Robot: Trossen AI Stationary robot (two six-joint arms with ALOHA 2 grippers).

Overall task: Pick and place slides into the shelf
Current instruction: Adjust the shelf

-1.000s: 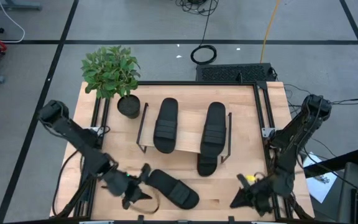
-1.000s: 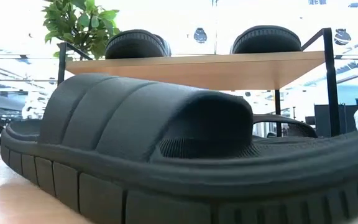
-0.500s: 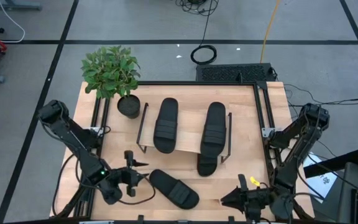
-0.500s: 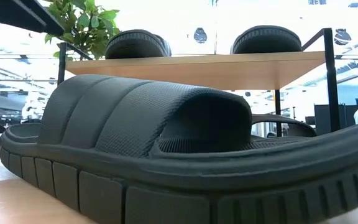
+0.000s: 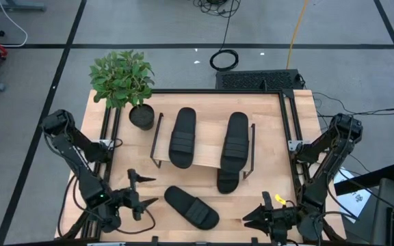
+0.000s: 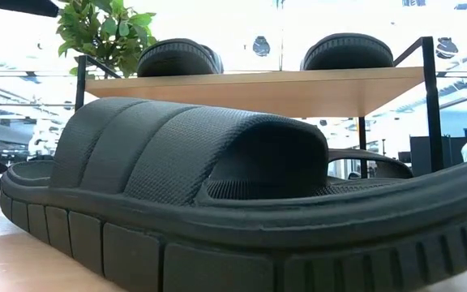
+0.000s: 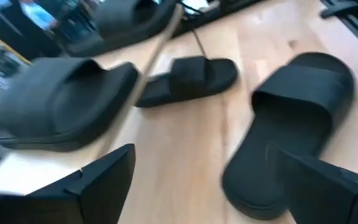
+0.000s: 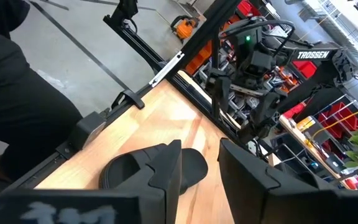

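Two black slides [image 5: 182,137] [image 5: 237,135] lie on the shelf's light top board [image 5: 209,152]; their ends [image 6: 177,57] [image 6: 347,50] show in the low view. A third slide [image 5: 227,180] sticks out from under the shelf toward the near edge. A fourth slide [image 5: 191,207] [image 7: 294,124] lies sole down on the table, slanted, close to the low camera [image 6: 201,186]. My left gripper [image 5: 142,191] [image 7: 201,155] stands wide open just left of it, pointing at it, touching nothing. My right gripper [image 5: 250,220] [image 8: 201,165] waits at the near right, slightly open, with nothing between its fingers.
A potted plant [image 5: 123,78] in a black round pot [image 5: 141,116] stands at the far left corner, beside the shelf's left wire frame [image 5: 157,140]. Black rails [image 5: 289,137] run along the table's sides. Bare wood [image 5: 252,198] lies between the near slide and my right gripper.
My left gripper has drawn back from the near slide's heel end toward the table's left edge, rolling its wrist, and its fingers now stand wider apart. My right gripper has shifted a little toward the table's left along the near edge. The slide has stayed in place.
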